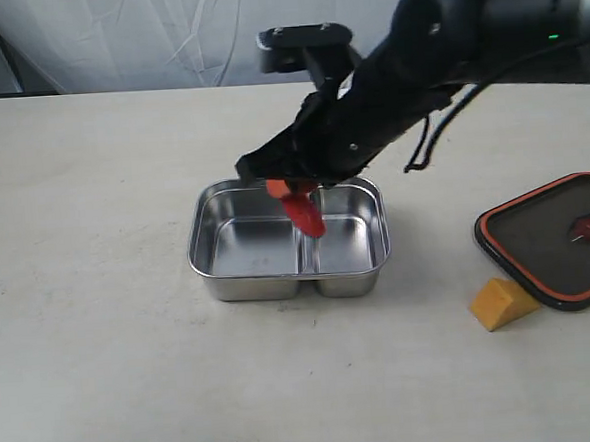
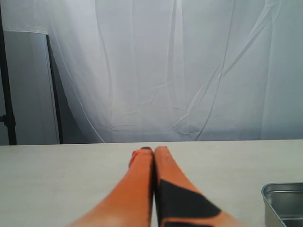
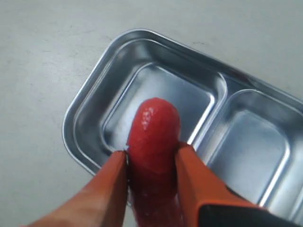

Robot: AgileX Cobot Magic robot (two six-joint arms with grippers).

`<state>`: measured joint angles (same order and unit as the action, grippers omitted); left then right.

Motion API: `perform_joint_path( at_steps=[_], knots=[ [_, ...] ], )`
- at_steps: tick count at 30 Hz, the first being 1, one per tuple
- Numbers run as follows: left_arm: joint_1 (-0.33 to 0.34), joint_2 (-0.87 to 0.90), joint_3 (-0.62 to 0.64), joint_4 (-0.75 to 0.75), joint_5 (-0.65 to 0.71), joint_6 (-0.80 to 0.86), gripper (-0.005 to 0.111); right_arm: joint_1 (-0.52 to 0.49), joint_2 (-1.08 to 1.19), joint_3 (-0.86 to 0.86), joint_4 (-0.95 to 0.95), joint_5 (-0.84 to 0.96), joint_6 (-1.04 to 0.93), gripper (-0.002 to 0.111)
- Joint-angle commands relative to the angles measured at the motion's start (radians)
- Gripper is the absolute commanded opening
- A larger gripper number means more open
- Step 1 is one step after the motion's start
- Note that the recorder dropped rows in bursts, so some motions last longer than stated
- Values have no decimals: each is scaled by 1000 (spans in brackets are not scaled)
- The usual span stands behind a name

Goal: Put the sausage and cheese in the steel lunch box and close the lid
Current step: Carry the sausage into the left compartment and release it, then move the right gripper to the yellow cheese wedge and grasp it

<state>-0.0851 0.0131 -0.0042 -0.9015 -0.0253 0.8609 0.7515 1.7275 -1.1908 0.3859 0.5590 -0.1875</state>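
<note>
Your steel lunch box (image 1: 244,284) lies open, the lid (image 1: 536,236) well apart. The right gripper (image 1: 291,188), directly above the box, is clamped on the sausage (image 3: 154,127); the left gripper (image 2: 154,153) is pressed together, empty, farther off. The sausage hangs nearly upright, tip over the divider (image 1: 305,260). The cheese (image 1: 500,304) lies just beside the lid.

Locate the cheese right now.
In the exterior view the cheese lies on the table at lower right, beside the near corner of the lid, well right of the steel lunch box; neither wrist view shows it.
</note>
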Motion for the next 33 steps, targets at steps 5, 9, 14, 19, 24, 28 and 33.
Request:
perform_joint_path(
  at_steps=[5,9,14,19,24,28,33],
  knots=[
    [-7,-7,4,3,0,-5,0,19,303,-192,-2,-47,-92,0],
    [-7,-7,4,3,0,-5,0,19,339,-192,6,-72,-94,21],
    [-7,-7,4,3,0,-5,0,19,289,-192,25,-7,-108,51],
    [-7,-7,4,3,0,-5,0,16,154,-192,19,168,-90,49],
    [-7,-7,4,3,0,-5,0,17,27,-185,-308,406,97,31],
    [-7,-7,4,3,0,-5,0,17,-57,-109,-579,520,227,20],
    [-7,-7,4,3,0,-5,0,17,-155,78,-687,545,398,20]
  ],
)
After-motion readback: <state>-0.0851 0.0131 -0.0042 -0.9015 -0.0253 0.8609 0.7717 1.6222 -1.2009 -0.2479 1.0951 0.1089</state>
